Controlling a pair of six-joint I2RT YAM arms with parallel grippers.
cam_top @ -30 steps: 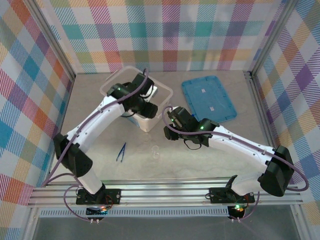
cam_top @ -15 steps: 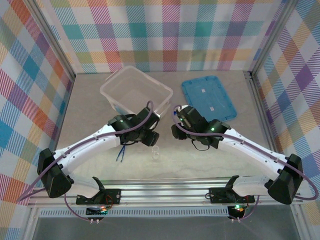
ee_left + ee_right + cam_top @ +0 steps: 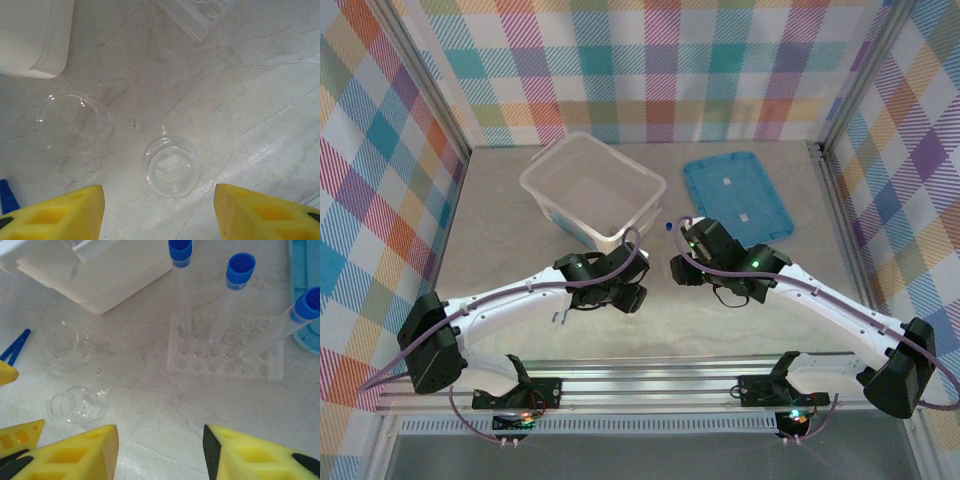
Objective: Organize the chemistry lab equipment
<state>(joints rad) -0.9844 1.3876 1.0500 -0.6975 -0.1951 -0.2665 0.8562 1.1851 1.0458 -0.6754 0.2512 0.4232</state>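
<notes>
White tub point(image 3: 592, 190) at back of table point(image 3: 500, 230). Left gripper point(image 3: 160, 215) and right gripper point(image 3: 160, 455): fingers part open, empty. Three tubes point(image 3: 227, 305) upright in rack point(image 3: 250, 370) (just beside tub). Flask point(image 3: 67, 122), beaker point(image 3: 171, 167) and tweezers point(image 3: 15, 347) loose on table near tub.

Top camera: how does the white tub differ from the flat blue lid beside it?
The tub is translucent white; the lid is solid blue. The tub is deep, with tall walls and an open top; the lid lies flat with only a low rim. The tub sits left, the lid right. Both are rounded rectangles set askew on the far half of the table.
</notes>
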